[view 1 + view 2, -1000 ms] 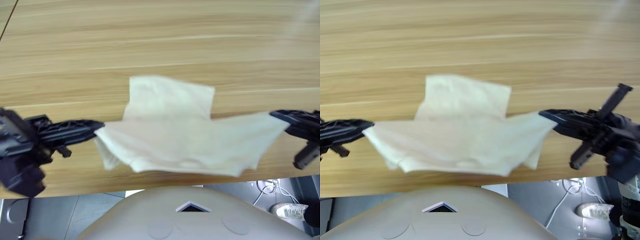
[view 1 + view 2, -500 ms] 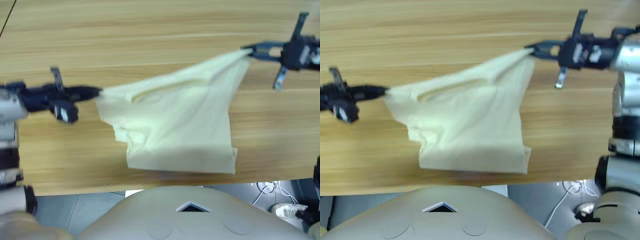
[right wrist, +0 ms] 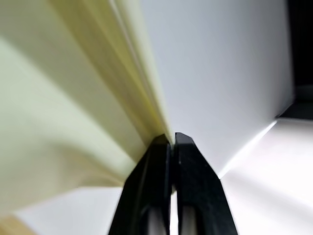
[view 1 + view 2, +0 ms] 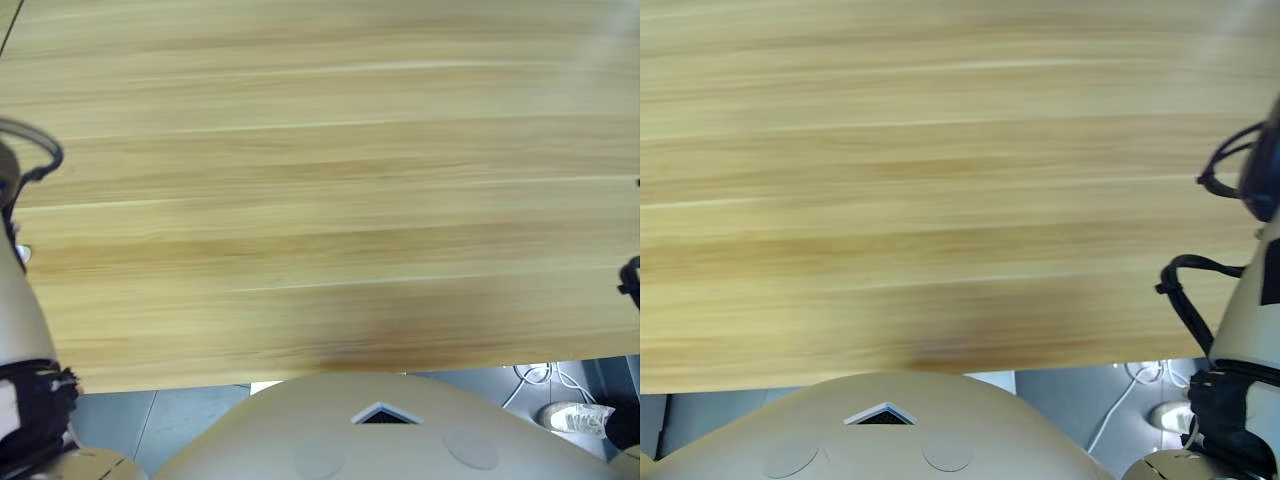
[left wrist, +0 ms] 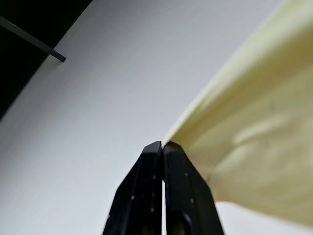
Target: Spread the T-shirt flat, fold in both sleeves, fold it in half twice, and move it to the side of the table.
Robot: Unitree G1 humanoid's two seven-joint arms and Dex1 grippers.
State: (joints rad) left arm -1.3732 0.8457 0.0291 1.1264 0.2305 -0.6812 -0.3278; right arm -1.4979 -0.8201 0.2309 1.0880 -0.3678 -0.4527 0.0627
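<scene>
Left pincer [image 5: 162, 145] and right pincer [image 3: 172, 137] both clamped on the T-shirt [image 5: 254, 147]
We see pale yellow cloth fanning away from each closed tip against a white backdrop [image 5: 122, 73]; we cannot tell its long axis.

Bright, even light (little glare)

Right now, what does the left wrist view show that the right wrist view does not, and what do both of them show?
Left wrist view: the left gripper, shut on an edge of the T-shirt, and a thin dark bar beside a black corner. Right wrist view: the right gripper, shut on several bunched layers of the cloth. Both: the pale yellow T-shirt, pinched at the fingertips and spreading away from them, with a plain white surface behind.
</scene>
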